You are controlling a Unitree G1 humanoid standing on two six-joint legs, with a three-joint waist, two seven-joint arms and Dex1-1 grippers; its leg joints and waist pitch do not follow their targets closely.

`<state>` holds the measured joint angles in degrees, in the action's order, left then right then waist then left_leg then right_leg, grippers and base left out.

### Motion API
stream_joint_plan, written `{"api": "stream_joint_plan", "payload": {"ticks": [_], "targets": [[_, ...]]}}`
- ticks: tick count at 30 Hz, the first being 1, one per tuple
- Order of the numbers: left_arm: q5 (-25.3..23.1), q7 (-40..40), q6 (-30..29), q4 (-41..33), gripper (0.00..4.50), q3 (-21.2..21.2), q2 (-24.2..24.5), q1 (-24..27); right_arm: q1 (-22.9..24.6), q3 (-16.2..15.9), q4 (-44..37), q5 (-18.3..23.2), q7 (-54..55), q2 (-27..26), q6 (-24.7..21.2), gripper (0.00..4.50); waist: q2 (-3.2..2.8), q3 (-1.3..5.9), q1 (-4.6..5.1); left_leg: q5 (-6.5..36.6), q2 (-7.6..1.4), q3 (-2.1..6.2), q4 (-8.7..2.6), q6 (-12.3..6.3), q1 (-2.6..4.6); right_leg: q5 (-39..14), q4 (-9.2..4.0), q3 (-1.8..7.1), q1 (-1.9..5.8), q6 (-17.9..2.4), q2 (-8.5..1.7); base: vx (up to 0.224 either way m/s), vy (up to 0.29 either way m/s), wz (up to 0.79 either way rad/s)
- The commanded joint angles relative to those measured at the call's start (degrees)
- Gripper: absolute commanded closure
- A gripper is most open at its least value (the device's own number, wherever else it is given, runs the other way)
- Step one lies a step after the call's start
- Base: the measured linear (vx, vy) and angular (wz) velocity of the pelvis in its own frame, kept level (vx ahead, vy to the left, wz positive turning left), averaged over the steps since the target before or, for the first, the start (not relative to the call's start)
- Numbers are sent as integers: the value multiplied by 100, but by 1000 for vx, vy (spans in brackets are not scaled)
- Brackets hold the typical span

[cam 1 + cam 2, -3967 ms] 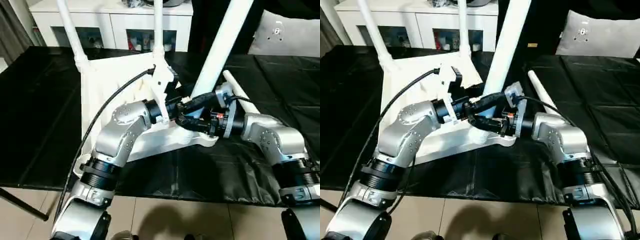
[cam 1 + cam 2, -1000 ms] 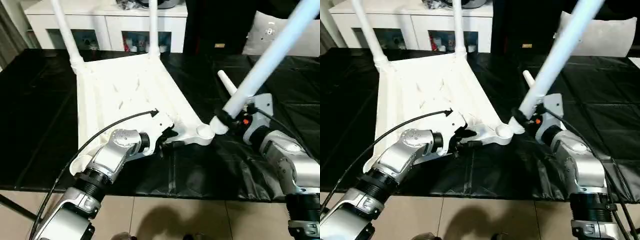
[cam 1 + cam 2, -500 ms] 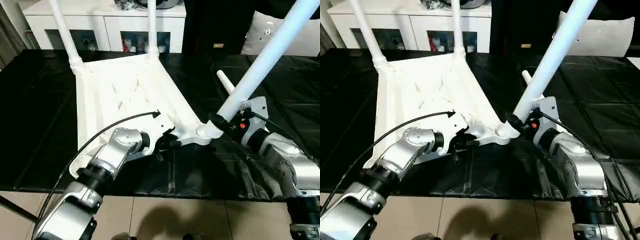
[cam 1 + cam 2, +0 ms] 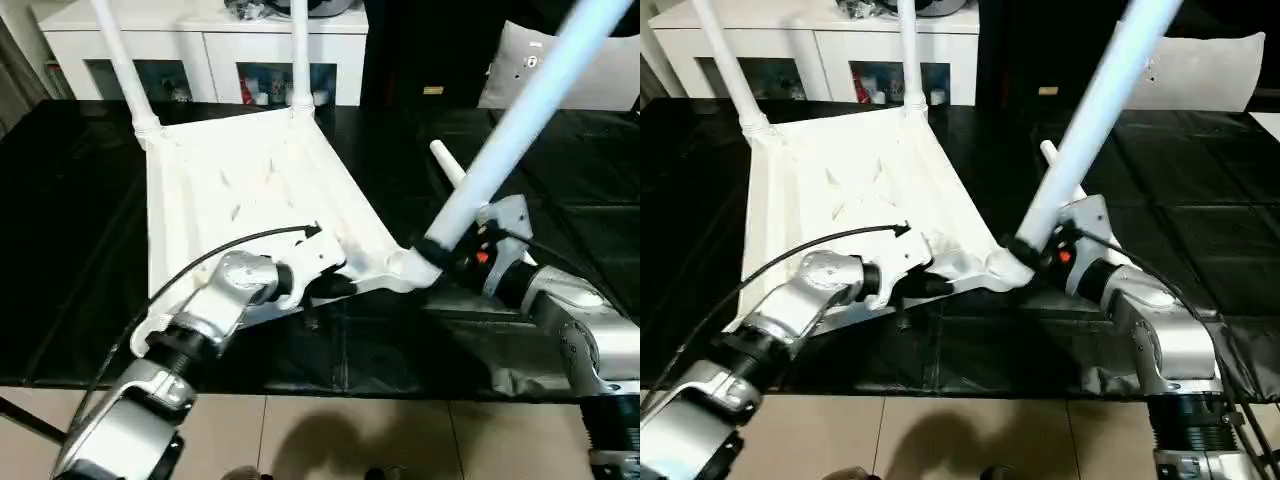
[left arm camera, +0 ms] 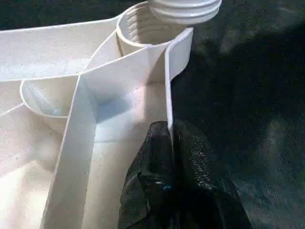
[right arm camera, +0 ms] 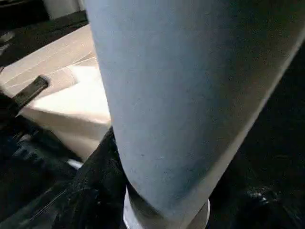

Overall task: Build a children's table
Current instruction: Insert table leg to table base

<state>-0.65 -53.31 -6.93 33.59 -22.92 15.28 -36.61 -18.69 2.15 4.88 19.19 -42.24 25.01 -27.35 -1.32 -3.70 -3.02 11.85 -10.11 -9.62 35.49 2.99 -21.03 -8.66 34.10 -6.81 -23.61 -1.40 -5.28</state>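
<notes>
Left gripper (image 5: 167, 143) pinching upturned white ribbed tabletop (image 4: 240, 190)'s rim; right gripper (image 4: 440, 250) clamped around tilted leg (image 4: 510, 120).

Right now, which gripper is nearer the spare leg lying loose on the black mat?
Right. The right gripper holds the tilted leg at the near corner socket, just in front of the spare leg. The left gripper clamps the tabletop rim, farther off.

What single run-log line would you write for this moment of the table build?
stage: third leg at near corner socket | left gripper: shut on tabletop rim | right gripper: shut on leg base | two legs fitted | fourth leg lying loose
</notes>
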Motion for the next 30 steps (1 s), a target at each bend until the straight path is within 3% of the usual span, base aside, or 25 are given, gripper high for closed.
{"api": "stream_joint_plan", "payload": {"ticks": [1, 8, 9, 21, 30], "targets": [[-53, -278, 132, -52, 450, -112, 105, 128, -101, -70, -73, 99, -195, 65, -91, 261, 110, 471, -36, 620, -250, 71, -392, -500, -11, -1900, -459, 307, 400, -829, -378, 0, 0, 0], [77, -638, 126, -420, 450, -155, 219, 299, -309, -366, -17, 217, -892, 305, -342, 261, 72, 459, -89, 773, -280, 68, -405, -407, 35, -2024, -468, 325, 371, -877, -391, 0, 0, 0], [61, -648, 151, -411, 450, -161, 229, 295, -328, -421, -14, 220, -978, 338, -403, 261, 109, 462, -114, 725, -279, 71, -406, -412, 23, -1980, -447, 324, 385, -897, -394, 0, 0, 0], [-181, -823, 402, -503, 450, -287, 363, 292, -712, -831, 552, -101, -1282, 457, -423, 261, 98, 472, -172, 663, -284, 75, -408, -337, 19, -1964, -430, 326, 379, -884, -400, 0, 0, 0], [-232, -956, 494, -600, 450, -366, 462, 331, -872, -1138, 963, -312, -1498, 535, -368, 261, 134, 470, -183, 790, -304, 80, -430, -263, 35, -1962, -436, 332, 377, -866, -405, 0, 0, 0]]}}
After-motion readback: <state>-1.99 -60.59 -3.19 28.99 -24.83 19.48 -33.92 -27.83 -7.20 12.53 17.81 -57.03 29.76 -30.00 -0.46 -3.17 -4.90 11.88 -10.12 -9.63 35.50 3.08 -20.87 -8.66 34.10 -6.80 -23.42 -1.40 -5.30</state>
